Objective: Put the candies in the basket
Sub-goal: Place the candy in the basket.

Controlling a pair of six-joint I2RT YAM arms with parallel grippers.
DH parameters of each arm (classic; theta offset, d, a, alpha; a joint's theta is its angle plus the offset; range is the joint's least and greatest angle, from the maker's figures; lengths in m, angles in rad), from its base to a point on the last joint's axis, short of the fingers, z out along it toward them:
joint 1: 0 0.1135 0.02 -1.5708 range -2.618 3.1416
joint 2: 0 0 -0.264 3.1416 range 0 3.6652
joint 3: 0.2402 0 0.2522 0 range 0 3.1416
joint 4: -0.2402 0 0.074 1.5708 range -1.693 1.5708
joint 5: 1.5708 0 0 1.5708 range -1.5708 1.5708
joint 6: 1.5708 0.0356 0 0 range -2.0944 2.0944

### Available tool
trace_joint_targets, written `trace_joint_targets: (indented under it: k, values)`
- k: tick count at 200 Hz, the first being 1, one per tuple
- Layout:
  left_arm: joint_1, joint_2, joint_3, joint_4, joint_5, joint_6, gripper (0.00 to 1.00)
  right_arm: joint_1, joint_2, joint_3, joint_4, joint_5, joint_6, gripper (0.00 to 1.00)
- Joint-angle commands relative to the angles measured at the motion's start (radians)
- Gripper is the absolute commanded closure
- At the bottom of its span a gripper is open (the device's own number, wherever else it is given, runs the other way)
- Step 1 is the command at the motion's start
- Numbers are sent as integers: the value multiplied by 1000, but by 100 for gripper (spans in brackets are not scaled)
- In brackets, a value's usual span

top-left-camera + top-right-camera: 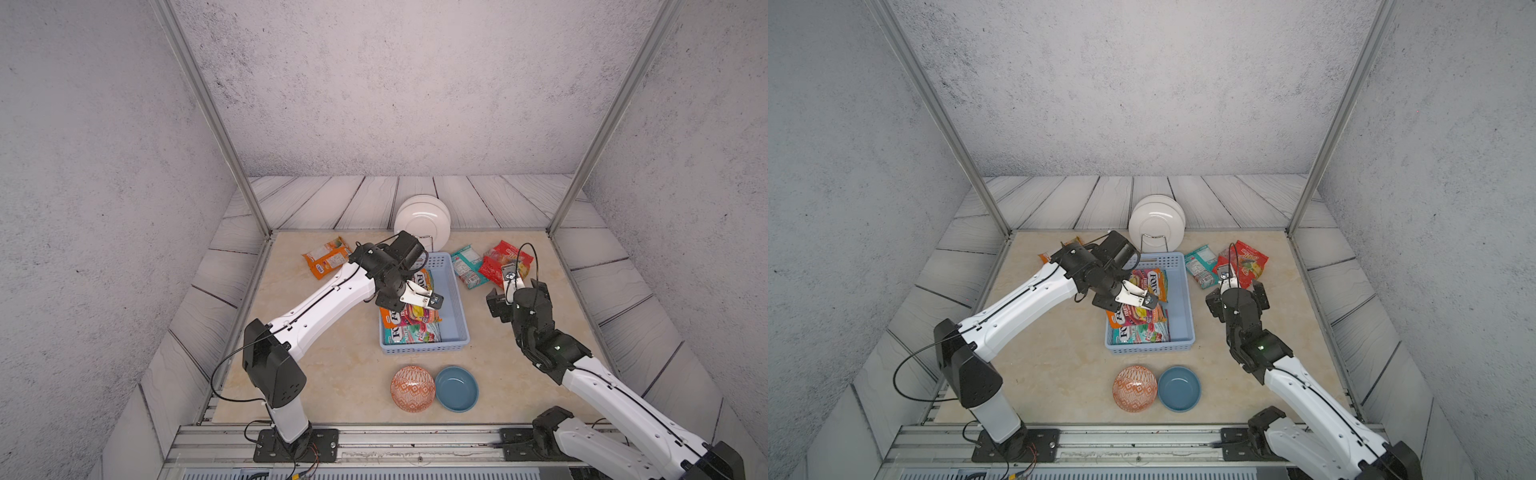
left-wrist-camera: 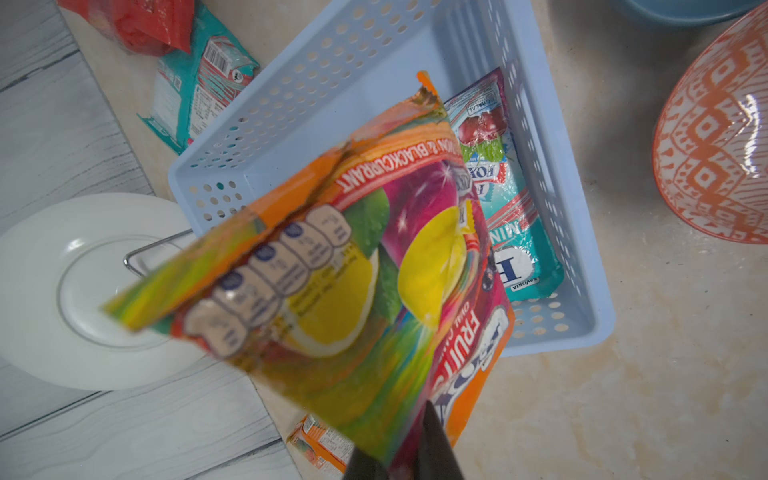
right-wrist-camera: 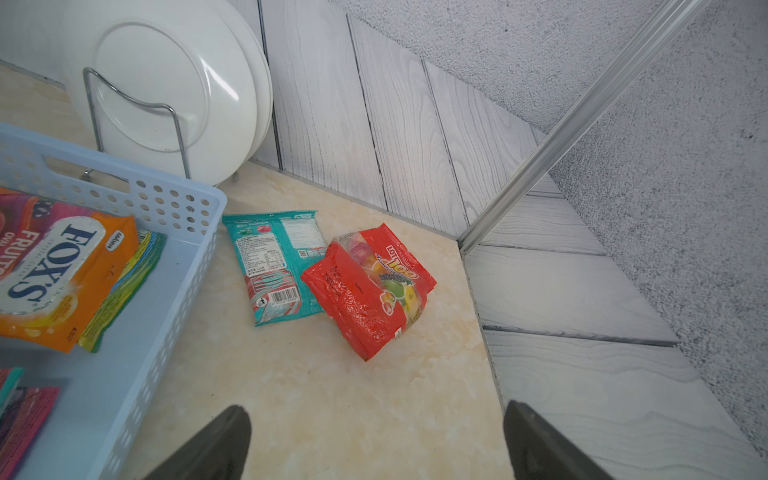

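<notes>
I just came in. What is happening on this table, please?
The robot is collecting candy bags into the light blue basket. The left pincer is shut on a yellow-green candy bag, holding it above the basket, where several bags already lie. The right pincer is open and empty, near a teal bag and a red bag on the table beside the basket. An orange bag also lies outside.

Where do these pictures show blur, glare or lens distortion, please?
In the left wrist view the held candy bag is soft close to the lens, and the patterned bowl carries a bright glint; in the right wrist view the white plate shows a glare streak while the red bag is sharp; in both top views the wide lens splays the frame posts outward.
</notes>
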Motion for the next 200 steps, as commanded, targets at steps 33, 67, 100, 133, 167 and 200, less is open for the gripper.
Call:
trace_joint_targets:
  k: [33,67,100,133,167,200]
  values:
    - [-51,76,39,-49,-56,3,100,-4,-5,-11,3,7,5,1]
    - [-57,90,4,-53,-46,-8,100,-5,1,1,11,-8,7,1]
    - [-61,88,-44,-52,-38,-22,100,-5,26,10,-5,-8,31,1]
    - [-74,60,-106,5,-39,-39,69,-6,44,4,2,1,37,1]
    - [-77,-15,-162,137,-64,-74,44,-5,51,16,-6,-19,43,1]
    - [-59,-133,-200,227,-33,-139,16,-5,39,16,-14,-39,50,1]
